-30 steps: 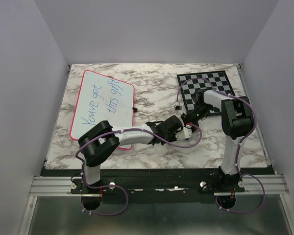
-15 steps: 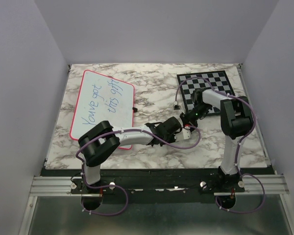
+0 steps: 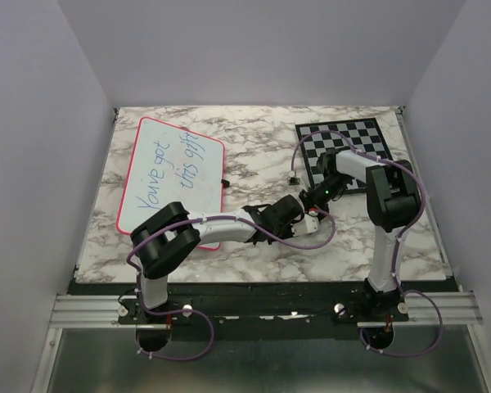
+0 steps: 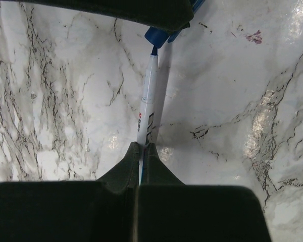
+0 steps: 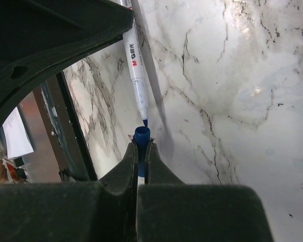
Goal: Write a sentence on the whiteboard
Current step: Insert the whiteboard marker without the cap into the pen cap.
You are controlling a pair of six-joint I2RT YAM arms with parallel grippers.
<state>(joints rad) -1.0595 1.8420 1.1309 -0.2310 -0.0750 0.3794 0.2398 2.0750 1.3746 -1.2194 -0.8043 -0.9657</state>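
Observation:
The whiteboard [image 3: 203,196] lies flat at the left of the table, and the sentence [image 3: 168,168] stands on it in two lines of thin blue handwriting. Near the table's middle, right of the board, my left gripper [image 4: 142,146] is shut on a white marker [image 4: 148,108] whose blue tip points away from it. My right gripper [image 5: 142,146] is shut on the marker's blue cap [image 5: 142,137], mouth toward the tip. In the right wrist view the marker [image 5: 136,75] has its tip just at the cap's opening. From above, the left gripper [image 3: 309,215] and the right gripper [image 3: 317,201] meet nose to nose.
A grey-and-black chessboard [image 3: 348,147] lies at the back right, under the right arm's elbow. A small black clip [image 3: 225,181] sits beside the whiteboard's right edge. Purple cables loop around both arms over the marble tabletop [image 3: 262,147].
The right arm has shifted a little left and toward the left gripper, bringing the cap closer to the marker tip. The left arm has barely moved.

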